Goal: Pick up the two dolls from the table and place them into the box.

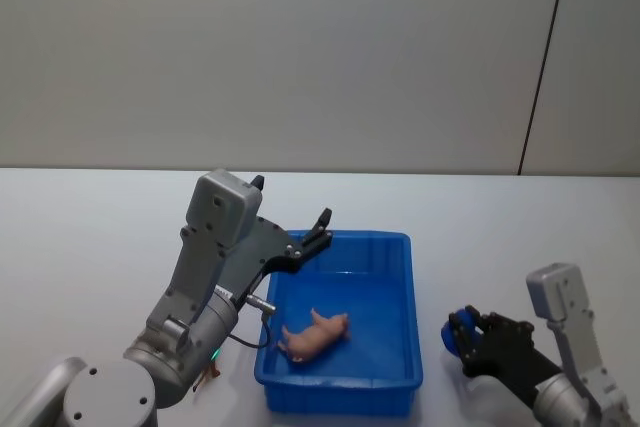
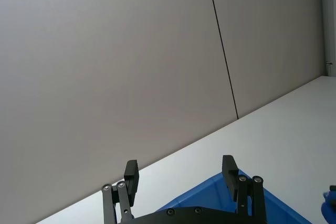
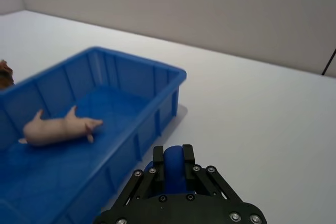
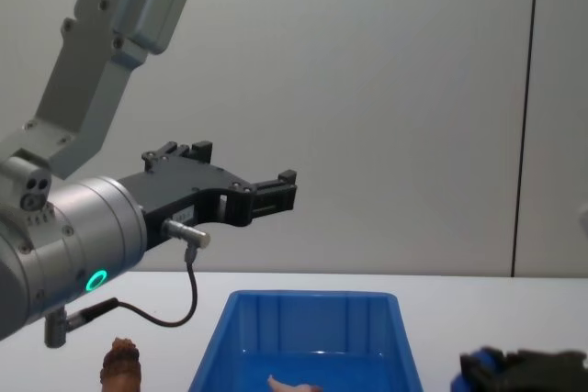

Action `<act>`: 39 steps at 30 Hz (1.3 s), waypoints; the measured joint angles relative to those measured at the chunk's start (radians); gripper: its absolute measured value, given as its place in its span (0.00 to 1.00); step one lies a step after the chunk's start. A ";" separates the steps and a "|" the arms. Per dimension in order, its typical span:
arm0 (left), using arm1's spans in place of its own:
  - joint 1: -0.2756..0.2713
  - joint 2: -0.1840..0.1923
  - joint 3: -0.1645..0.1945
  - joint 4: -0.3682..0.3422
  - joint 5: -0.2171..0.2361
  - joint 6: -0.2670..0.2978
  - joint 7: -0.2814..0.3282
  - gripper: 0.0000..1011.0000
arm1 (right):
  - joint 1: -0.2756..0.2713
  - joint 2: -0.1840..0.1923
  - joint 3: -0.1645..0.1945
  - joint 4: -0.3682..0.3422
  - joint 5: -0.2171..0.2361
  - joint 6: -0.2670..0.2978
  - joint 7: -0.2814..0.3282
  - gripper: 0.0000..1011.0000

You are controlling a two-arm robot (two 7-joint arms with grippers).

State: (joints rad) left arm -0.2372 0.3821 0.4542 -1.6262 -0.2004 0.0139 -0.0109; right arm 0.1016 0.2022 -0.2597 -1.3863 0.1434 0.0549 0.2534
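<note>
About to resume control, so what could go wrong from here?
The reddish-brown doll sits on the table beside the left arm, easily knocked when the open left gripper comes down for it. The right gripper, shut on a blue object, is outside the blue box; releasing there would miss.

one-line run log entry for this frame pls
left gripper: jaws open, raised by box far-left corner | right gripper: jaws shut on blue object, right of box | pink doll: in box | reddish-brown doll: on table, left of box

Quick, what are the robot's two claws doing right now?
Left gripper: open, empty, above the box.
Right gripper: shut on a small blue thing.
</note>
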 joint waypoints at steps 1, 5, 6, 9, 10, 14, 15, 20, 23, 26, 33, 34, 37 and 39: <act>0.000 0.000 0.000 0.000 0.000 0.000 0.000 0.99 | 0.000 0.000 0.000 -0.005 0.000 -0.004 0.001 0.20; 0.000 0.000 0.000 0.000 0.000 0.000 0.000 0.99 | 0.003 -0.002 -0.002 -0.031 0.001 -0.020 0.006 0.18; 0.000 0.000 0.000 0.000 0.000 0.000 0.000 0.99 | 0.005 -0.004 -0.003 -0.042 0.001 -0.028 0.010 0.17; 0.000 0.000 0.000 0.000 0.000 0.000 0.000 0.99 | 0.012 -0.008 -0.005 -0.063 0.001 -0.044 0.018 0.16; 0.000 0.000 0.000 0.000 0.000 0.000 0.000 0.99 | 0.014 -0.010 -0.007 -0.068 0.001 -0.047 0.020 0.16; 0.000 0.000 0.000 0.000 0.000 0.000 0.000 0.99 | 0.026 -0.019 -0.013 -0.083 -0.004 -0.060 0.036 0.14; 0.000 0.000 0.000 0.000 0.000 0.000 0.000 0.99 | 0.028 -0.021 -0.014 -0.085 -0.005 -0.061 0.039 0.13; 0.000 0.000 0.000 0.000 0.000 0.000 0.000 0.99 | 0.047 -0.037 -0.025 -0.088 -0.014 -0.064 0.064 0.11; 0.000 0.000 0.000 0.000 0.000 0.000 0.000 0.99 | 0.060 -0.048 -0.033 -0.078 -0.023 -0.058 0.080 0.09; 0.000 0.000 0.000 0.000 0.000 0.000 0.000 0.99 | 0.073 -0.058 -0.042 -0.063 -0.035 -0.048 0.095 0.16; 0.000 0.000 0.000 0.000 0.000 0.000 0.000 0.99 | 0.107 -0.085 -0.062 0.002 -0.068 -0.031 0.121 0.35; 0.000 0.000 0.000 0.000 0.000 0.000 0.000 0.99 | 0.110 -0.087 -0.064 0.010 -0.073 -0.029 0.123 0.40; 0.000 0.000 0.000 0.000 0.000 0.000 0.000 0.99 | 0.127 -0.099 -0.072 0.044 -0.087 -0.027 0.127 0.49; 0.000 0.000 0.000 0.000 0.000 0.000 0.000 0.99 | 0.131 -0.103 -0.074 0.054 -0.090 -0.026 0.127 0.55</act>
State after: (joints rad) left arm -0.2372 0.3821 0.4542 -1.6262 -0.2004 0.0139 -0.0109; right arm 0.2329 0.0996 -0.3334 -1.3321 0.0532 0.0287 0.3800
